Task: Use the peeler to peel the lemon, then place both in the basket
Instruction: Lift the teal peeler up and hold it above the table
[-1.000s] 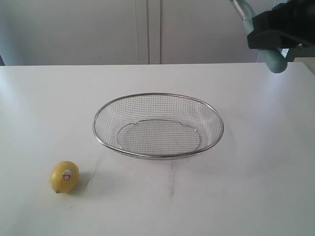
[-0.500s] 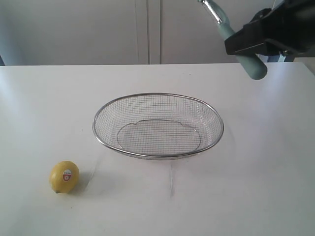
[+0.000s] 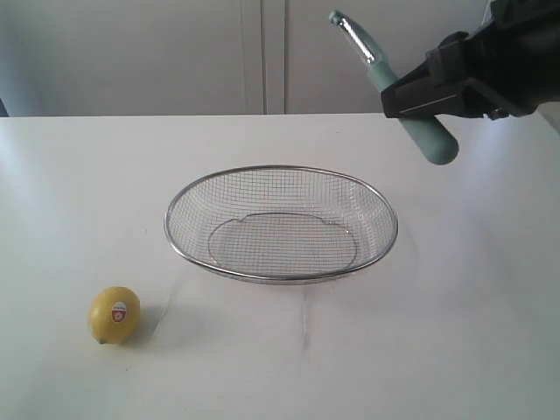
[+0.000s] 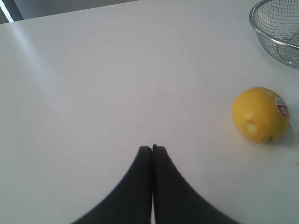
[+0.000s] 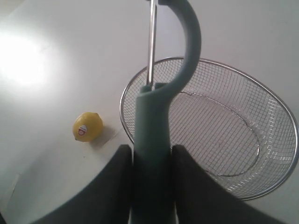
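Yellow comes first: the lemon (image 3: pixel 115 315) sits near the front of the white table (image 3: pixel 455 341), at about eight o'clock from the basket (image 3: pixel 262 277) and well apart from it. It rests alone, and its small red-and-white sticker (image 3: pixel 120 309) faces the front. My left claw (image 4: pixel 152 150) hangs over bare table near that lemon, its two dark tips pressed flat together. Its own camera shows the lemon close by and a bit of the basket's rim beyond it.

In the middle of the table stands the basket, a wide shallow oval of silver wire mesh with a thicker metal rim. The mesh is see-through down to the tabletop.

Farther back and higher, at about two o'clock from the basket, my right claw (image 3: pixel 407 98) is up in the air, pinching the peeler (image 3: pixel 435 142) by its pale teal handle. My fingers (image 5: pixel 119 186) press on either side of that handle. The rounded butt end sticks out of the claw toward four o'clock, and the curved head with its silver blade (image 3: pixel 357 39) points toward eleven o'clock. The peeler is tilted and clear of both table and basket. I cannot tell whether it hangs over the basket's far rim or behind it. This claw's camera looks along the handle, with the basket beneath the head and the lemon on the table beyond the rim.

Farthest back is a pale wall (image 3: pixel 131 52) with upright seams.
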`<action>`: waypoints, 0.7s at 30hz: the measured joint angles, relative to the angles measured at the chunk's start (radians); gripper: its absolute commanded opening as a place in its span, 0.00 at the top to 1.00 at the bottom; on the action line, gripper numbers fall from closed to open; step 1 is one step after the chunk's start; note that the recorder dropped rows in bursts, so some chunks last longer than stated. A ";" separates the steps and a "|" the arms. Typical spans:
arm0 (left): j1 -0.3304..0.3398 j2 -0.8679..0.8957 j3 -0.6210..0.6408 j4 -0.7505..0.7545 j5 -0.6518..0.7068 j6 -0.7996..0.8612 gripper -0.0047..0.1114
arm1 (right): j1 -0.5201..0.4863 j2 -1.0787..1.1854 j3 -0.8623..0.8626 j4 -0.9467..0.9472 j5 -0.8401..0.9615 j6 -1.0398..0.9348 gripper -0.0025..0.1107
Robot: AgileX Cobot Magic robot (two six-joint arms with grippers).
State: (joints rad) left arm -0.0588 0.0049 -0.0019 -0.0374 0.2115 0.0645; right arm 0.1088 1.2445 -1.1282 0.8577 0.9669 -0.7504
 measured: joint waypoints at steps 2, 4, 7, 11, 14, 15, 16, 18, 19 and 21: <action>0.000 0.000 0.000 0.000 0.000 0.000 0.96 | 0.000 0.000 0.000 0.000 -0.002 0.000 0.98; 0.000 0.000 0.000 0.000 0.000 0.000 0.96 | 0.000 0.000 0.000 0.000 -0.004 0.000 0.98; 0.000 0.000 0.000 0.000 0.000 0.000 0.96 | 0.000 0.000 0.000 -0.010 -0.014 0.000 0.98; 0.000 0.000 0.000 0.000 0.000 0.000 0.96 | 0.000 0.000 0.000 -0.023 -0.024 0.000 0.98; 0.000 0.000 0.000 0.000 -0.011 0.000 0.96 | 0.000 0.000 0.000 -0.028 -0.024 0.000 0.98; 0.000 0.000 0.000 0.000 -0.024 0.005 0.96 | 0.000 0.000 0.000 -0.030 -0.026 0.000 0.98; 0.000 0.000 0.000 0.000 -0.038 0.014 0.96 | 0.000 0.000 0.000 -0.030 -0.028 0.000 0.98; 0.000 0.000 0.000 0.000 -0.085 0.047 0.96 | 0.000 0.000 0.000 -0.030 -0.030 0.000 0.98; 0.000 0.000 0.000 0.000 -0.106 0.060 0.96 | 0.000 0.000 0.000 -0.030 -0.032 0.000 0.98; 0.000 0.000 0.000 0.000 -0.168 0.082 0.96 | 0.000 0.000 0.000 -0.030 -0.032 0.000 0.98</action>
State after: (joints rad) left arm -0.0588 0.0049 -0.0019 -0.0374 0.0431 0.1460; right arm 0.1088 1.2445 -1.1282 0.8280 0.9348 -0.7504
